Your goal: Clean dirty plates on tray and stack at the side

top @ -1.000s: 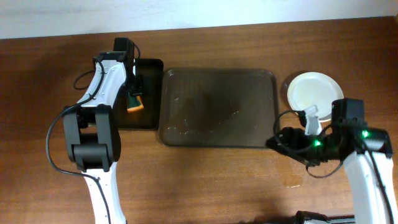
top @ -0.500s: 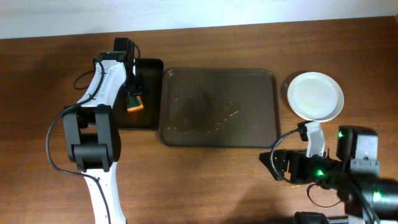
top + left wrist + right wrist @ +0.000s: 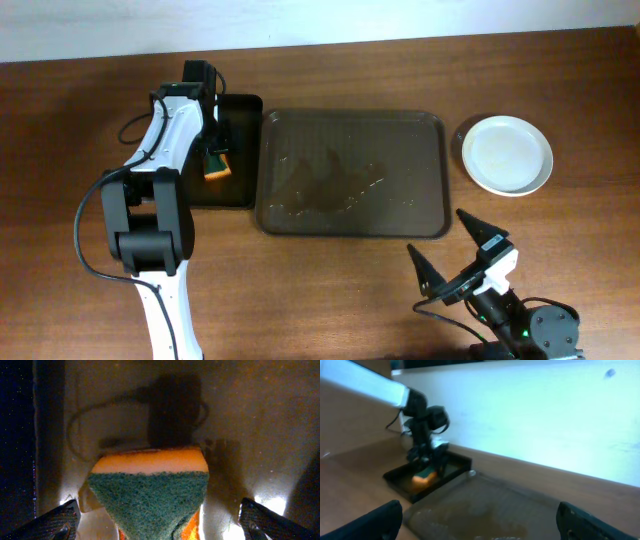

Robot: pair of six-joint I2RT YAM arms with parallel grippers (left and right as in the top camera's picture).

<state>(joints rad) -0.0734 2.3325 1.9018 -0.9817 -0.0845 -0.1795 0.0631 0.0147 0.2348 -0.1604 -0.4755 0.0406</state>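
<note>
Two hands stand wide open, holding nothing: the left hand [image 3: 160,522] over the sponge [image 3: 150,487] in the small black tray [image 3: 245,185], the right hand [image 3: 462,255] near the front edge of the worktop [image 3: 330,290]. The plates [image 3: 507,154] sit just right of the tray [image 3: 350,135], not touching its rim.

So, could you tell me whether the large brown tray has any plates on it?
Empty of plates: the brown tray holds only smears; the white plate sits outside it on the table.
</note>
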